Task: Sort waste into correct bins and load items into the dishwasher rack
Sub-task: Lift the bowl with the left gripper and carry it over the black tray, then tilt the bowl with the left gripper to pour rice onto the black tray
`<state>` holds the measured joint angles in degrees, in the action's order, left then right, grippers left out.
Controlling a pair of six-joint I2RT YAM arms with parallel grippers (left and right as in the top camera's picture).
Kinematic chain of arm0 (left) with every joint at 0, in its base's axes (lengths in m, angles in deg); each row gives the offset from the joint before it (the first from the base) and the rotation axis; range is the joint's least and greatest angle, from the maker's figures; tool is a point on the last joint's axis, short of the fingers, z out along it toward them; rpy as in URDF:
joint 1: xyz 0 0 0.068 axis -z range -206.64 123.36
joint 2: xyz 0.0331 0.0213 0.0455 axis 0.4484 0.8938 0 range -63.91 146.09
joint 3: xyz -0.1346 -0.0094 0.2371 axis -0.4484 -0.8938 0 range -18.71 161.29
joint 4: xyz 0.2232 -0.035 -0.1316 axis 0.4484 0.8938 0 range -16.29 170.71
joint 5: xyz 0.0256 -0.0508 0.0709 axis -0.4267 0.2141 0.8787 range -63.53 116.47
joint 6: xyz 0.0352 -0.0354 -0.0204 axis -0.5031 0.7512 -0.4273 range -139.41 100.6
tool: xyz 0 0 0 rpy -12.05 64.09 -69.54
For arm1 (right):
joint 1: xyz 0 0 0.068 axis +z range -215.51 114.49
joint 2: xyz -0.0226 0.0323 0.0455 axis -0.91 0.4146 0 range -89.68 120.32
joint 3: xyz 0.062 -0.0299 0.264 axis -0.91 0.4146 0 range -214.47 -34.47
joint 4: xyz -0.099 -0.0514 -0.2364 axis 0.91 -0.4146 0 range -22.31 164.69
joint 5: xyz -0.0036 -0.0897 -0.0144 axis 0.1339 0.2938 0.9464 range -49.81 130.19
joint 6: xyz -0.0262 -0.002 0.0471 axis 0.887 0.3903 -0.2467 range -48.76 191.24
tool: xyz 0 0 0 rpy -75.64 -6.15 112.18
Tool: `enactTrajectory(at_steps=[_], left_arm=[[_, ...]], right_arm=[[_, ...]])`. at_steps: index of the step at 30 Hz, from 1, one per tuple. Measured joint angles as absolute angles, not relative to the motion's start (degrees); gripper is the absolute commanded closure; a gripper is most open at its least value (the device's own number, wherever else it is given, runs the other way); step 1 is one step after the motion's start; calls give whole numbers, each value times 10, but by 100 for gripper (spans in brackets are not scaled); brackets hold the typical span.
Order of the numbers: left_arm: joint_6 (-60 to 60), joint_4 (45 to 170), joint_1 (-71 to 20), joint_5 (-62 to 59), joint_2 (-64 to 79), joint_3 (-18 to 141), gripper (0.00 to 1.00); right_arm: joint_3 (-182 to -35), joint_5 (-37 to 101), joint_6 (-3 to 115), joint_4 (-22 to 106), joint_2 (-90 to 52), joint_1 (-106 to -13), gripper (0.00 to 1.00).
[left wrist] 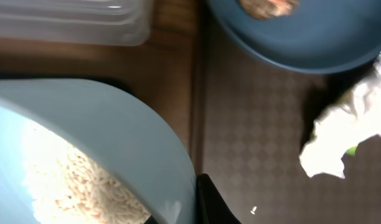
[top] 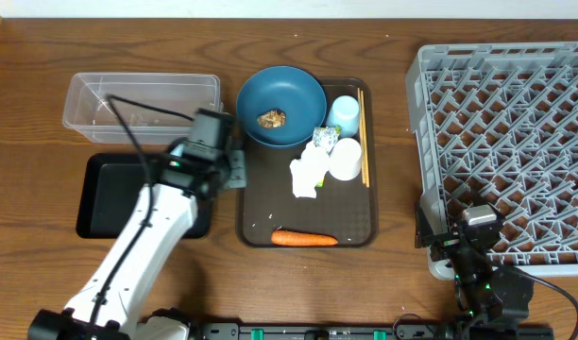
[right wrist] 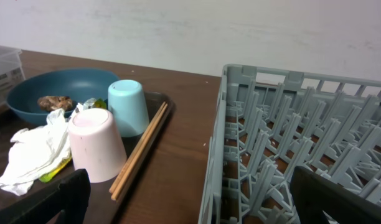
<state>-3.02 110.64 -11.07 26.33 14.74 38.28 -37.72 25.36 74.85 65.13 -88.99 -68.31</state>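
My left gripper is shut on the rim of the small pale blue bowl, which holds white rice, over the gap between the black tray and the brown serving tray. The bowl is mostly hidden under the wrist in the overhead view. On the brown tray are the large dark blue bowl with a brown lump, a light blue cup, a pale pink cup, chopsticks, napkins, a wrapper and a carrot. My right gripper is open and empty at the front left corner of the grey rack.
The clear tub stands at the back left, just behind the black tray. The rack fills the right side of the table. In the right wrist view the two cups stand upside down beside the chopsticks.
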Motion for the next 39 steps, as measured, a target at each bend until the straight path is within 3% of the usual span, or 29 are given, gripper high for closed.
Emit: enactTrajectory(at_steps=[17,39], left_arm=[[-29,1067,-389,-4,147,370,94],[-29,1004,-523,-269,176,314,94]], right_arm=[[-377,254,749,651,-890,-683,1],[-377,254,749,651,-890,-683,1]])
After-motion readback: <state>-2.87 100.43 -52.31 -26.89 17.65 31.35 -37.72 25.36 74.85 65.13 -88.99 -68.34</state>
